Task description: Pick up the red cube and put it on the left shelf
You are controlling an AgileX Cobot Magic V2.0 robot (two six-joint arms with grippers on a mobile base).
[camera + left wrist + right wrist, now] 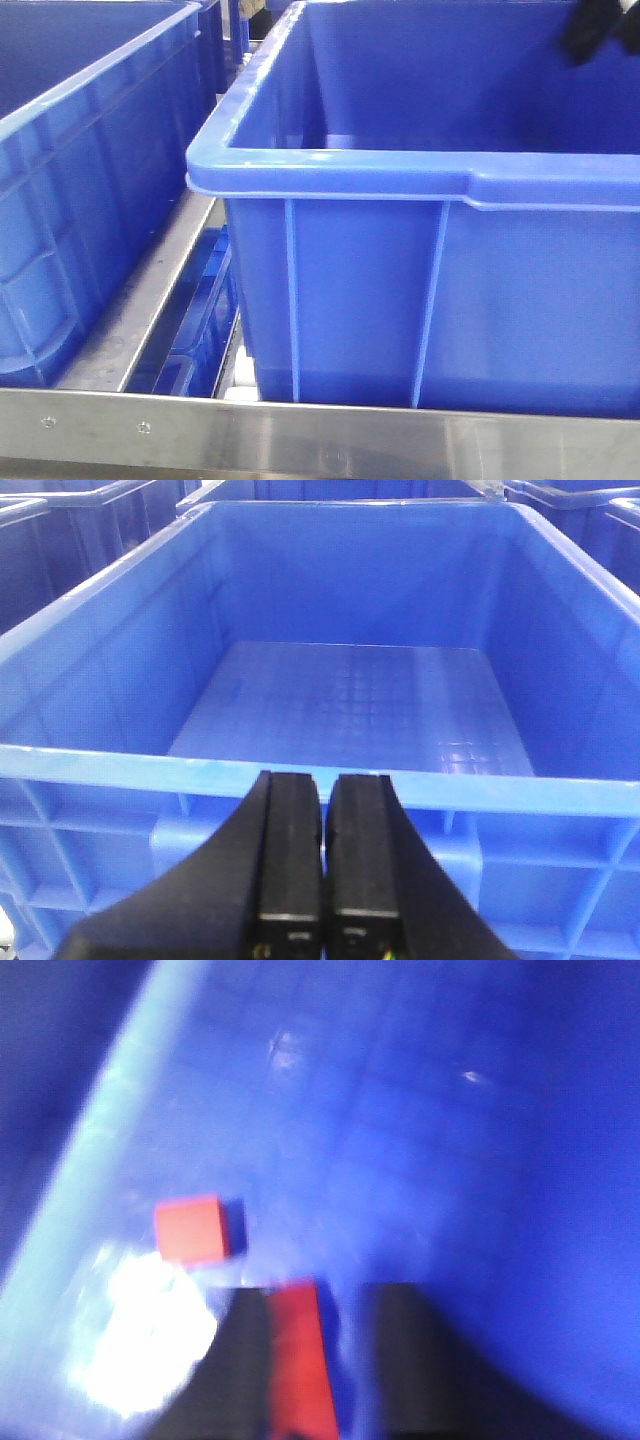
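Your right gripper (320, 1360) is inside a blue crate (480, 1140), fingers spread, with one red cube (302, 1360) between them and another red cube (190, 1229) lying just beside. Your left gripper (322, 880) has its fingers pressed together before a crate (300, 770) that stands on the left shelf (320, 435).

The steel left shelf (300, 440) carries two big blue crates (430, 280).

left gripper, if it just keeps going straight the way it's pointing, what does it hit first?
Probably the near rim of the blue crate: the left gripper, its fingers nearly together, points at it. If it sits higher than it looks, it would clear the rim and reach the crate's bare floor. Depth is unclear.
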